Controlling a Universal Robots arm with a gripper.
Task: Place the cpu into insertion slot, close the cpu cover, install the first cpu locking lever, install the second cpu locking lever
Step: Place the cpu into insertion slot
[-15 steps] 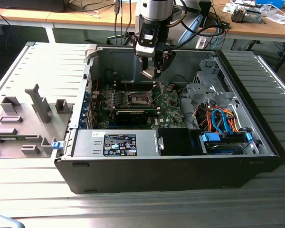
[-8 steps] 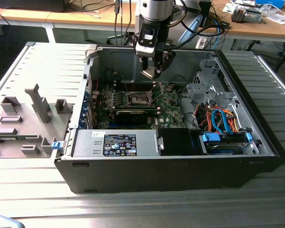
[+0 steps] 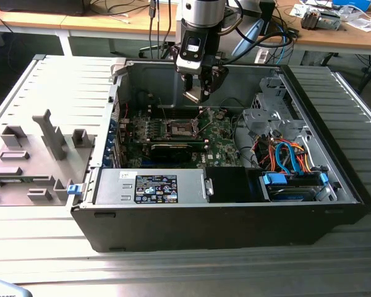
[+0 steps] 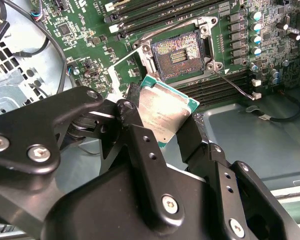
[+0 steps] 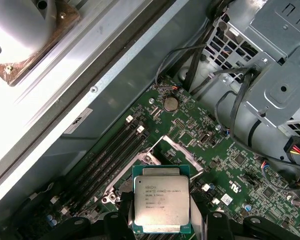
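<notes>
My gripper (image 3: 198,86) hangs inside the open computer case, above the green motherboard (image 3: 219,139), shut on the cpu (image 3: 193,94). In both wrist views the cpu (image 4: 162,112) (image 5: 160,202) is a silver-faced square chip with a green edge, clamped by its sides between the black fingers (image 4: 132,125). The insertion slot (image 4: 180,52) lies open a short way beyond the chip, its dark pin field bare. In the exterior view the slot (image 3: 176,128) sits below and slightly to the exterior view's left of the gripper. The cpu cover (image 5: 182,152) stands swung up beside the socket. A thin locking lever (image 4: 235,82) sticks out at one corner.
A grey drive cage (image 3: 272,117) with orange and blue cables (image 3: 284,154) fills the case on the exterior view's right. The power supply box (image 3: 154,185) lies along the front wall. Long black memory slots (image 4: 155,15) flank the socket. Grey fixtures (image 3: 49,136) stand outside the case.
</notes>
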